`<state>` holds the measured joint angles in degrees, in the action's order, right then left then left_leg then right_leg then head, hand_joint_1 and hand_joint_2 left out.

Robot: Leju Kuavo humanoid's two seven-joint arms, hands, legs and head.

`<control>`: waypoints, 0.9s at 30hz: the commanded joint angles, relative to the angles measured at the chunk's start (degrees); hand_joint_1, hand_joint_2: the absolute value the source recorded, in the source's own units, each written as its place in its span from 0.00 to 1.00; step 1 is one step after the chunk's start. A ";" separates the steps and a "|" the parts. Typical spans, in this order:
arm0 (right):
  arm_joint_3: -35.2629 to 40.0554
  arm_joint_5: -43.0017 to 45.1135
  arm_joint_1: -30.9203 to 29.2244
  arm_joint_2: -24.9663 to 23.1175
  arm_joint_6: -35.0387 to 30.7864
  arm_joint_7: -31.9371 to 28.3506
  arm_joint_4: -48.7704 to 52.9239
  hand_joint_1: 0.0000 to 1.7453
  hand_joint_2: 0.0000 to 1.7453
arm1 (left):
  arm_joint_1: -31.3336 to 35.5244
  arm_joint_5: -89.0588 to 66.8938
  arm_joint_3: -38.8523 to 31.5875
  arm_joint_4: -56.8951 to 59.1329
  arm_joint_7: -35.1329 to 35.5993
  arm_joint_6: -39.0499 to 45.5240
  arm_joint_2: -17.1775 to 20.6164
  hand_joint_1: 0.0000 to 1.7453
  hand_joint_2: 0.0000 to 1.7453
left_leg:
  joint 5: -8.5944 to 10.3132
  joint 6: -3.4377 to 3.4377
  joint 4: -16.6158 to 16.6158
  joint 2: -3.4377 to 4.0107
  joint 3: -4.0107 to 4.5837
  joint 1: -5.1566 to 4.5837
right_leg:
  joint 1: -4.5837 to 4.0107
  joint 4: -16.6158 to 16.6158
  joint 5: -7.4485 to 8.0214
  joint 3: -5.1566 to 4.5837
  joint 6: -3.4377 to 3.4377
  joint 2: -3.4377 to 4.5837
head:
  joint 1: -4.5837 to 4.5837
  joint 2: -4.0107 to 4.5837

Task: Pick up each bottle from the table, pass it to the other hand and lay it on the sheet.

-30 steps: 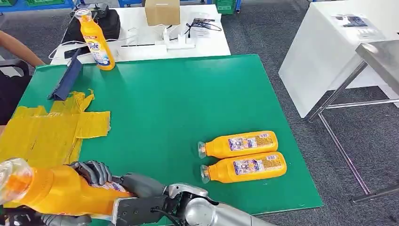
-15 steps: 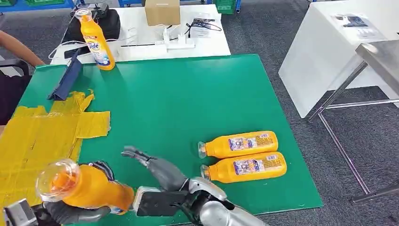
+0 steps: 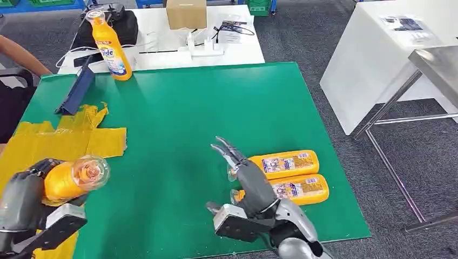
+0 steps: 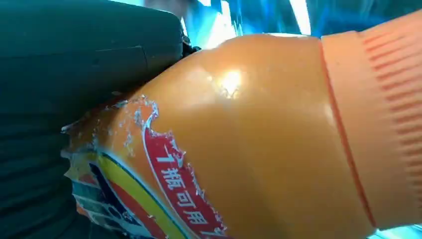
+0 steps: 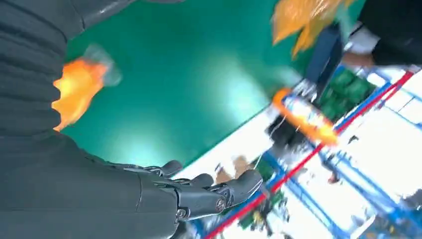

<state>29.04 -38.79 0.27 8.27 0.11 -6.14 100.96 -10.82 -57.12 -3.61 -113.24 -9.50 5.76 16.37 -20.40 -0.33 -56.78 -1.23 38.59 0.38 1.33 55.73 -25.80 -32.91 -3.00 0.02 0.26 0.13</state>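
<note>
Here, robot's left hand (image 3: 24, 197) grips an orange bottle (image 3: 67, 178) by its body, clear cap end pointing toward the bench centre, held above the near-left bench edge over the yellow sheet (image 3: 54, 148). In the left wrist view the bottle (image 4: 259, 144) sits tight against the dark hand, label peeling at its edge. Right hand (image 3: 243, 172) is empty, fingers spread and extended, hovering just beside two more bottles (image 3: 281, 164) lying side by side on the green bench (image 3: 183, 113), caps toward the left. A fourth bottle (image 3: 110, 46) stands upright at the far-left corner, near a dark blue folder (image 3: 78, 89). A person's arm (image 3: 21, 54) shows at far left.

Judgement: handover looks done, w/ laying on the sheet not yet done. Bottle appears to be smooth rigid plastic, prob. part-full so moderately heavy, and glossy enough to slip; round body may roll once laid flat. Best hold is around the mid-body at the label, not the narrow neck or cap. Lower it fully onto the sheet before letting go, long side down.
</note>
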 commanded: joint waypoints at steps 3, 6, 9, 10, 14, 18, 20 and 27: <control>-8.21 1.42 5.68 10.11 4.29 -3.11 7.84 0.00 1.00 | 3.97 -20.34 5.75 20.81 3.58 3.58 7.81 1.00 1.00 | -0.11 0.04 0.10 -0.13 -0.40 -0.03 | -0.01 -0.10 -0.19 0.39 0.10 -0.20 | 0.02 0.00; -7.77 1.55 5.67 10.78 4.73 -3.39 7.55 0.00 1.00 | 5.64 -20.66 7.18 23.92 3.55 3.74 8.25 1.00 1.00 | -0.05 0.05 0.10 -0.12 -0.25 -0.05 | 0.03 -0.07 -0.12 0.15 0.04 -0.18 | 0.02 0.00; -7.77 1.55 5.67 10.78 4.73 -3.39 7.55 0.00 1.00 | 5.64 -20.66 7.18 23.92 3.55 3.74 8.25 1.00 1.00 | -0.05 0.04 0.06 -0.02 -0.16 -0.02 | 0.00 -0.05 -0.08 0.07 0.01 -0.07 | 0.02 0.00; -7.77 1.55 5.67 10.78 4.73 -3.39 7.55 0.00 1.00 | 5.64 -20.66 7.18 23.92 3.55 3.74 8.25 1.00 1.00 | -0.15 0.05 0.02 0.00 -0.36 0.01 | -0.04 -0.07 -0.17 0.30 0.09 -0.09 | 0.02 0.00; -7.44 1.44 5.48 10.43 4.81 -3.21 7.59 0.00 1.00 | 5.76 -20.63 7.40 23.40 3.50 3.48 8.30 1.00 1.00 | -0.11 0.04 0.04 0.00 -0.24 -0.01 | -0.01 -0.06 -0.12 0.18 0.03 -0.08 | 0.02 0.00; -7.44 1.44 5.48 10.43 4.81 -3.21 7.59 0.00 1.00 | 5.76 -20.63 7.40 23.40 3.50 3.48 8.30 1.00 1.00 | -0.09 0.05 0.04 0.02 -0.20 -0.01 | -0.01 -0.05 -0.09 0.13 0.03 -0.04 | 0.02 0.00; -7.44 1.44 5.48 10.43 4.81 -3.21 7.59 0.00 1.00 | 5.76 -20.63 7.40 23.40 3.50 3.48 8.30 1.00 1.00 | -0.15 0.06 0.01 0.04 -0.30 0.02 | -0.06 -0.06 -0.14 0.25 0.08 -0.05 | 0.02 0.00; -5.81 -0.12 4.26 12.79 4.71 -3.59 6.43 0.00 1.00 | 7.99 -19.54 10.32 27.68 3.06 2.27 9.33 1.00 1.00 | -0.12 0.05 0.03 0.02 -0.25 0.02 | -0.04 -0.07 -0.12 0.19 0.05 -0.06 | 0.02 0.00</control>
<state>21.66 -37.40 6.00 18.86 4.28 -9.29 109.11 -7.42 -77.44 2.32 -93.55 -6.14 9.57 24.90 -20.46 -0.28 -56.78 -1.21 38.55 0.38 1.34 55.73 -25.84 -32.97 -3.06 0.03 0.28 0.13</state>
